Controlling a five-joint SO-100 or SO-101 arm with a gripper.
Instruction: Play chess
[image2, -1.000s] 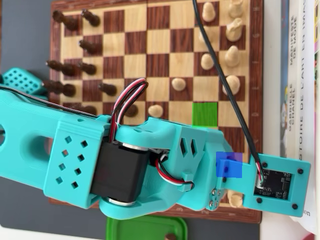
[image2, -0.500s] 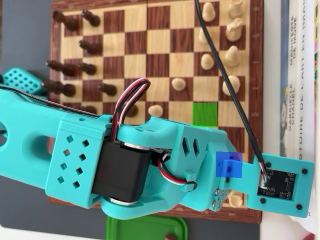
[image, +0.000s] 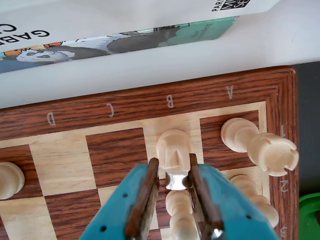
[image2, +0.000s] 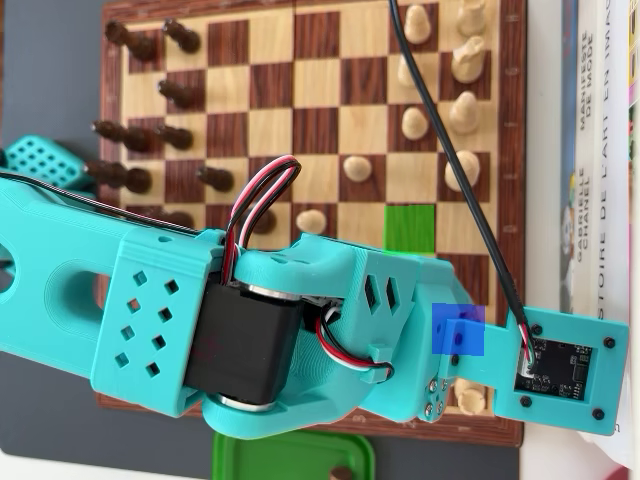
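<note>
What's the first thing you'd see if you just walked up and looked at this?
The big turquoise robot arm stretched across the wooden chessboard in the overhead view. In the wrist view, its hand straddles a pale knight on the B file near the board's edge, with a pale rook to its right.

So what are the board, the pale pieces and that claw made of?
The board looks like varnished wood, with visible grain. The pale knight seems to be light, smooth-turned wood. The claw looks like matte teal printed plastic, its inner faces brownish, material unclear.
</note>
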